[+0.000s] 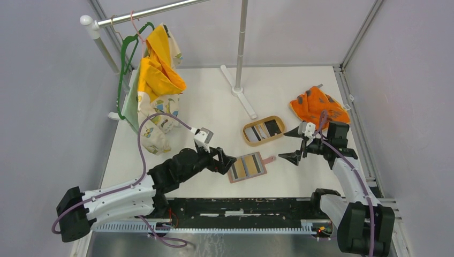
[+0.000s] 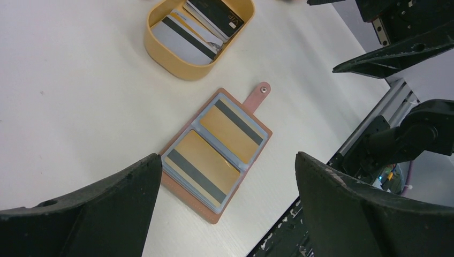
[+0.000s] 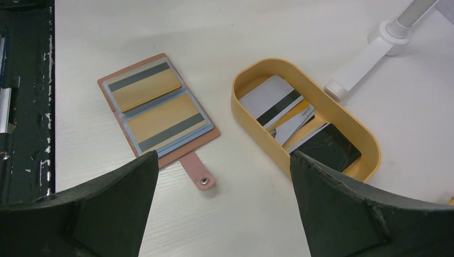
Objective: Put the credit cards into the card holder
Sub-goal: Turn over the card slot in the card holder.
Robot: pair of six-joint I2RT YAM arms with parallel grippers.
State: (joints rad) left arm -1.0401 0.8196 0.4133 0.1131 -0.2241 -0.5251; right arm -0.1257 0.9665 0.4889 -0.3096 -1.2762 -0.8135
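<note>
Left hand and right hand gape empty; the card holder shows two credit cards, with more waiting in the tray.

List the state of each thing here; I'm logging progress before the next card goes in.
card holder: lying open, yellowish cards in both showing pockets.
oval tray: holds several loose cards.
left gripper: open, empty.
right gripper: open, empty.
orange cloth: crumpled.
clothes: hanging from the rail.
</note>
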